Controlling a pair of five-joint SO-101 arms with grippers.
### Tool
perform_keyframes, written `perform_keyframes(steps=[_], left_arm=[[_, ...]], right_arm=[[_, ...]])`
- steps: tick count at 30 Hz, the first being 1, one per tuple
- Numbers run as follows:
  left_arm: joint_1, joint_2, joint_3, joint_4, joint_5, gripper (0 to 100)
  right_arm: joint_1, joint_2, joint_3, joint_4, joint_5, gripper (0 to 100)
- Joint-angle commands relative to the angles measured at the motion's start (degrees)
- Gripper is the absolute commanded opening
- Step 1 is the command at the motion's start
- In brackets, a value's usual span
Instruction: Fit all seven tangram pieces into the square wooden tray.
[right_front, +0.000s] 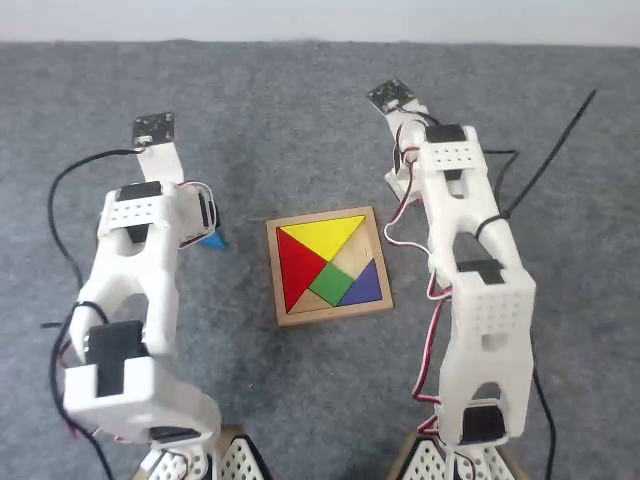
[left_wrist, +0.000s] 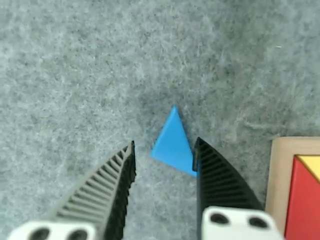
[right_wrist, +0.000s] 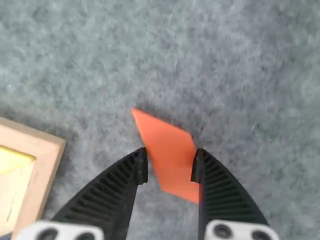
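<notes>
left gripper (left_wrist: 164, 145): jaws are hanging part open, centre-left in the high view, a bit left of the tray (right_front: 273, 280). Not holding anything.
blue triangle (left_wrist: 172, 142): is lying flat on the grey felt between those jaws, but off-centre; one corner is sitting right against one jaw, and the other jaw is standing clear.
right gripper (right_wrist: 170, 157): is sitting just past the tray's upper right corner in the high view. Jaws are straddling the orange piece (right_wrist: 167, 145), spread only as wide as it is, tips right at its edges. Doesn't look like it's squeezing, imo.
orange piece: parallelogram, lying flat on the felt, slanting across the jaw line.
tray: is holding yellow triangle (right_front: 322, 238), red triangle (right_front: 297, 268), green square (right_front: 330, 283) and purple triangle (right_front: 365, 285). Bare wood is showing along the right side and the bottom edge, so 3 to go by my count.
step in hand: looks like both arms are lining up a pick.
doing it well: I'd be centring the left jaws on the triangle b4 closing, else it's prob getting shoved sideways. For the orange one, gripping across the two parallel long edges, not corners. Thin flat pieces, so tips want to be going right down to the felt.
</notes>
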Motion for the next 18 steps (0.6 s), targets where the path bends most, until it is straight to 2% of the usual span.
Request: perform_keyframes(steps=[1, 4, 11, 18], left_arm=[[-0.2, -0.5, -2.4, 0.5, -0.7, 18], [-0.2, -0.5, -2.4, 0.5, -0.7, 18], [-0.2, -0.5, -2.4, 0.5, -0.8, 18], [-0.2, -0.5, -2.4, 0.5, -0.8, 18]], right_arm=[[-0.1, 4.6, -12.0, 5.1, 1.9, 15.9], [0.6, 9.5, -16.6, 8.2, 4.5, 15.9], [1.9, 15.1, -29.1, 17.3, 4.5, 15.8], [1.9, 18.4, -33.8, 20.8, 4.6, 15.8]])
